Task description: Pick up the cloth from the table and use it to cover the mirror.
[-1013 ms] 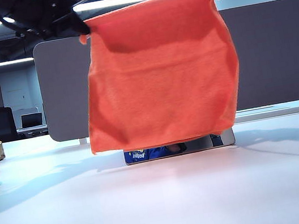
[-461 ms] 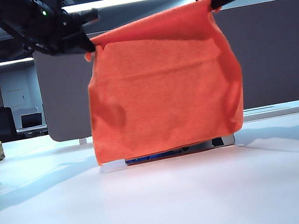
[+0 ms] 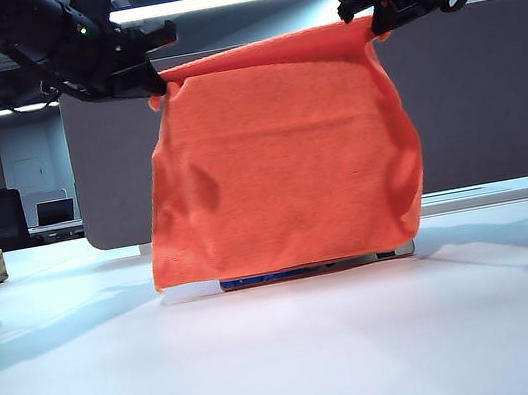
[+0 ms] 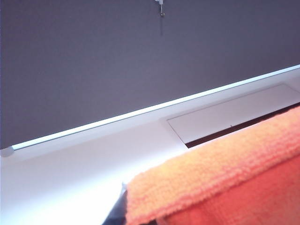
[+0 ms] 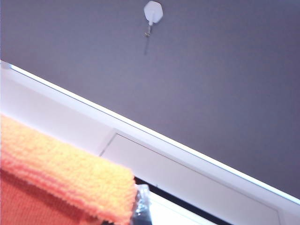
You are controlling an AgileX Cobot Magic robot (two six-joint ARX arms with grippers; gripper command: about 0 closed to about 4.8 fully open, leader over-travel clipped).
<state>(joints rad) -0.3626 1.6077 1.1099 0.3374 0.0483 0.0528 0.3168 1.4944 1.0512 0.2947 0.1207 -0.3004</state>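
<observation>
The table [image 3: 302,363] is spread wide and white well below both grippers. The cloth [image 3: 284,164] is hung as an orange sheet between them, its top edge stretched from one to the other and its lower edge almost at the tabletop. Its upper left corner is clamped in the left gripper [image 3: 152,82], its upper right corner in the right gripper [image 3: 375,25]. Below the grippers, behind the cloth, only a thin strip of the mirror [image 3: 316,268] is seen.
</observation>
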